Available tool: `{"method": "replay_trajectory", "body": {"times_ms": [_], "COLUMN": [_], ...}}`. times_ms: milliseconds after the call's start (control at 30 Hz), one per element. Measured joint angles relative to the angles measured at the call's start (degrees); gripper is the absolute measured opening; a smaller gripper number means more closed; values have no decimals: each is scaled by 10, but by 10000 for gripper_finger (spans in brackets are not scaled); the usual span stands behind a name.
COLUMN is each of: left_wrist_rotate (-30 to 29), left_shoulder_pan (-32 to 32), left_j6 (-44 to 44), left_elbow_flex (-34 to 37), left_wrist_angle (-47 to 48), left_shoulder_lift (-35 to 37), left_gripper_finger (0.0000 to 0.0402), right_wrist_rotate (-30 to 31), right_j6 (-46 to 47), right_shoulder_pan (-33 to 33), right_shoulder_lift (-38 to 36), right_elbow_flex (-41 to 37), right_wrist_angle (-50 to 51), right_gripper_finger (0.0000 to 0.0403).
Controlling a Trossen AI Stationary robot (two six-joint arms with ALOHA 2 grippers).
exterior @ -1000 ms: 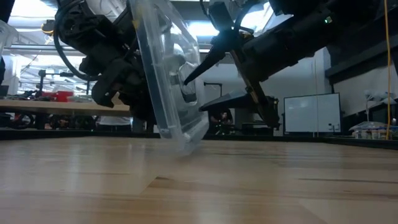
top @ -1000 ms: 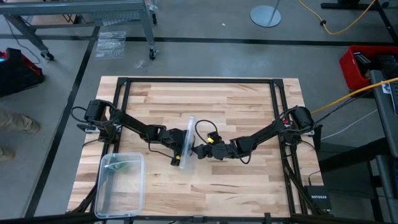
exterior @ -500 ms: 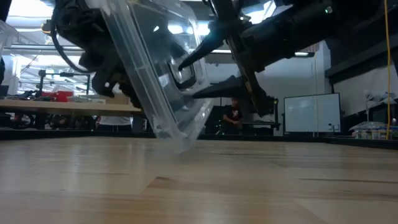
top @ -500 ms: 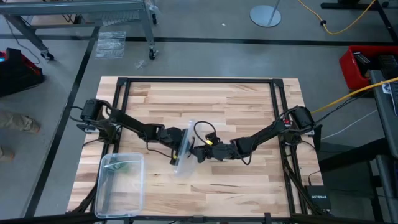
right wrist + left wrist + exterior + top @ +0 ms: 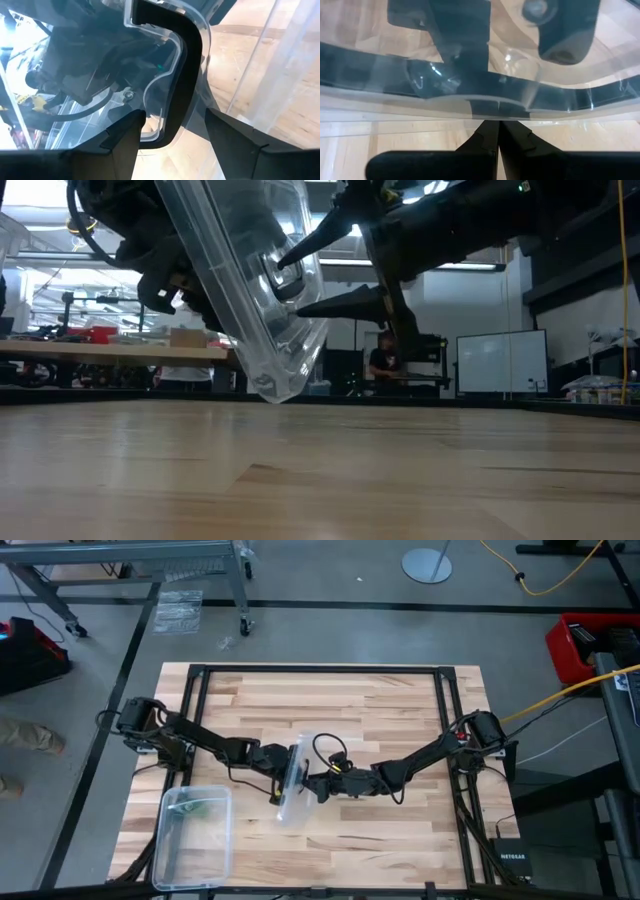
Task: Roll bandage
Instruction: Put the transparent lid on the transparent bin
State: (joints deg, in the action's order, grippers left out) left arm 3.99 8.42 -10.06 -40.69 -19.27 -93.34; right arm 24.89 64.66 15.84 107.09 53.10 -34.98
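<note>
- Two dark arms met near the middle of the wooden table (image 5: 380, 705), with a clear plastic lid (image 5: 291, 783) held between them, tilted and, in the low view, lifted clear of the wood.
- At the lid's left-hand edge, the left gripper (image 5: 276, 761) had its fingers (image 5: 487, 142) pressed tight together, clamped on the rim of the lid (image 5: 470, 95).
- Facing it from the other side, the right gripper (image 5: 312, 785) stood with its fingers (image 5: 345, 305) spread wide, one on either side of the black latch (image 5: 172, 75) on the lid; whether they actually touched it could not be told.
- Near the table's front left corner sat a clear plastic box (image 5: 193, 837), well apart from both grippers.
- Something green showed faintly inside that box, probably the bandage (image 5: 203, 807), though it was too small to be sure.
</note>
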Motion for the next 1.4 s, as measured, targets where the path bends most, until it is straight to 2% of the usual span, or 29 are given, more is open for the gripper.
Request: {"method": "replay_trajectory", "body": {"times_ms": [267, 467, 633, 1100, 1400], "left_wrist_rotate": [-3, 15, 38, 42, 40], "left_shoulder_pan": [10, 10, 12, 12, 12], "left_j6": [2, 36, 51, 48, -28], "left_elbow_flex": [0, 0, -3, -5, -4], "left_wrist_angle": [-1, 8, 3, 4, 1], "left_shoulder_lift": [0, 0, 1, 1, -13], "left_gripper_finger": [0, 0, 0, 0, 0], "right_wrist_rotate": [0, 13, 54, 19, -25], "right_j6": [3, 43, 56, 86, 129], "right_shoulder_pan": [0, 0, -5, -4, -2], "right_shoulder_lift": [0, -2, 1, 2, 2], "right_elbow_flex": [0, 2, 0, 0, -1], "right_wrist_angle": [12, 41, 57, 74, 63], "right_gripper_finger": [229, 229, 229, 229, 229]}}
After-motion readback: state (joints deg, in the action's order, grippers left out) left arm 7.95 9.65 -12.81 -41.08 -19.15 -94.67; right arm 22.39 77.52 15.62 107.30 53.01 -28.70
